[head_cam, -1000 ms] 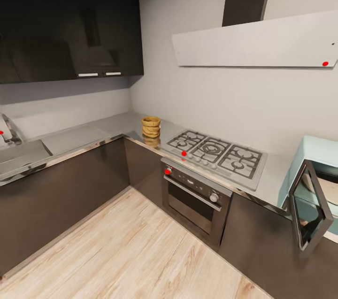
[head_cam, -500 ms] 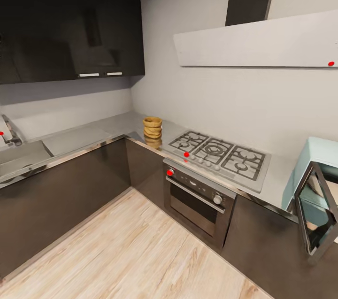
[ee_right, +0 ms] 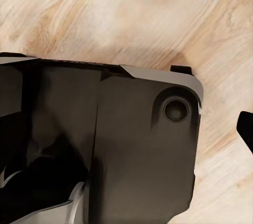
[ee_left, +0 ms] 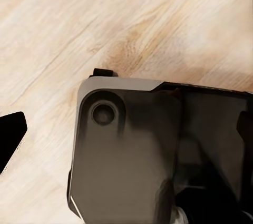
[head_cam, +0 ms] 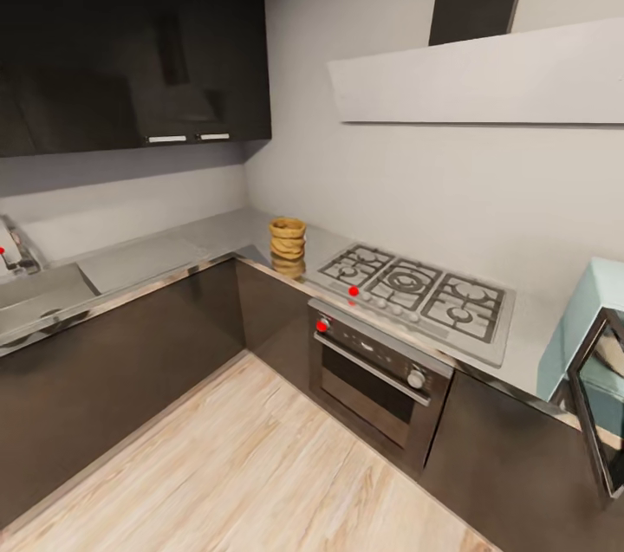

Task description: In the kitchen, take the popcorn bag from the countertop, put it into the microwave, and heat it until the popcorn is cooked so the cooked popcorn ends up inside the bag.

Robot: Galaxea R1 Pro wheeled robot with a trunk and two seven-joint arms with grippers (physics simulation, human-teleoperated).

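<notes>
Looking from the head view, you have the microwave (head_cam: pixel 598 361) cut off at the frame's right edge: you see a slice of its pale blue body and its dark-framed door swung open toward you, while the dials and the inside are out of sight. The sink (head_cam: pixel 13 253) at the far left is also clipped.

Your bag (head_cam: pixel 287 242) stands upright on the countertop (head_cam: pixel 165 253) near the inner corner, just beside the hob (head_cam: pixel 416 296) and well apart from the microwave. It reads as a tan, ridged sack with a rolled rim; its reflection shows in the steel below. You cannot tell what it holds.

Both wrist views give you dark robot housing over the wood floor (ee_left: pixel 105 23). You cannot tell whether either pincer is spread or pressed together.
</notes>
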